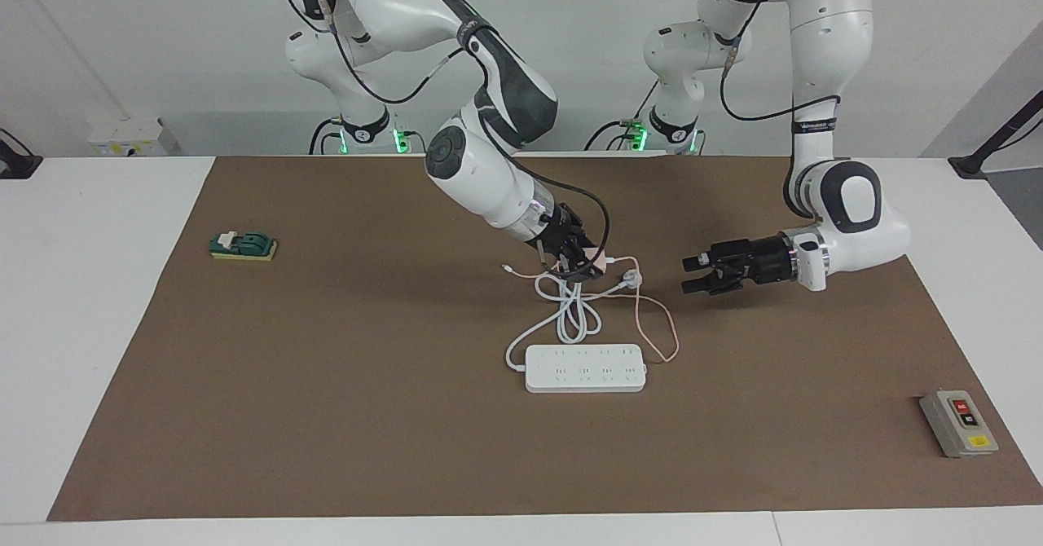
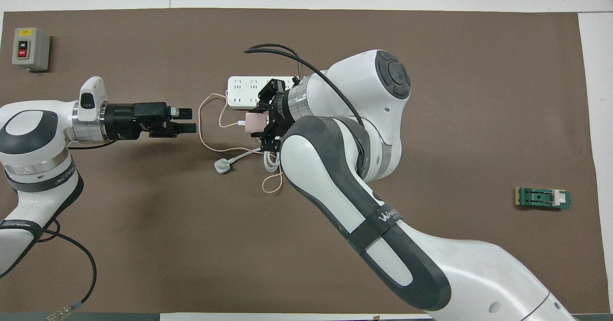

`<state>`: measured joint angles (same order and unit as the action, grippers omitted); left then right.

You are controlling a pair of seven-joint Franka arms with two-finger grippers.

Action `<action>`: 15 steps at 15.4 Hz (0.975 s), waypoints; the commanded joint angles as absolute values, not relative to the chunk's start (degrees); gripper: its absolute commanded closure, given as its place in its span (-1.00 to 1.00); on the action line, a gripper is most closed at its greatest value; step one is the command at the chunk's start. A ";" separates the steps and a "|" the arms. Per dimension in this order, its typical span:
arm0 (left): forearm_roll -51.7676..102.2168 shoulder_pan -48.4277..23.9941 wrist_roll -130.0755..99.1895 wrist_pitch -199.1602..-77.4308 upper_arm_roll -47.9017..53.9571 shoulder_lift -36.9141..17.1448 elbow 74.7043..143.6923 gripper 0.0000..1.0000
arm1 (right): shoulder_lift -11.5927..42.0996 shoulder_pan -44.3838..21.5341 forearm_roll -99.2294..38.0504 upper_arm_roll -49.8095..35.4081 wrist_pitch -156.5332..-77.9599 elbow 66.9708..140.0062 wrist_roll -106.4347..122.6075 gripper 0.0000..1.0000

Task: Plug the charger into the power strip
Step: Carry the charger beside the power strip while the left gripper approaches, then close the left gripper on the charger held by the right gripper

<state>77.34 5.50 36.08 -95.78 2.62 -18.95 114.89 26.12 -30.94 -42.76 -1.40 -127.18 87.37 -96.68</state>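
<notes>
Two robot arms work over one brown mat, each with one gripper: the right gripper and the left gripper. The right gripper holds one pink charger, and on the mat lie one power strip and one white three-pin plug (on the strip's own thick cord). There is also one grey button box and one green switch block.

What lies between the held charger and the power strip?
In the facing view, the looped white cord and the thin pink cable lie between the charger, held by the right gripper, and the power strip.
</notes>
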 commanded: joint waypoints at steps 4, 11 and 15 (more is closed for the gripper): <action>85.68 1.68 36.91 -94.75 2.37 -14.94 121.29 -1.00 | 25.75 -31.11 -42.98 -1.14 -126.47 87.19 -97.65 1.00; 90.09 -5.09 43.58 -98.78 2.37 -15.20 121.03 -1.00 | 25.75 -30.76 -42.98 -1.14 -125.68 87.01 -97.65 1.00; 92.90 -6.15 44.38 -99.75 2.37 -15.47 120.32 -1.00 | 25.75 -30.76 -42.98 -1.14 -125.68 87.01 -97.73 1.00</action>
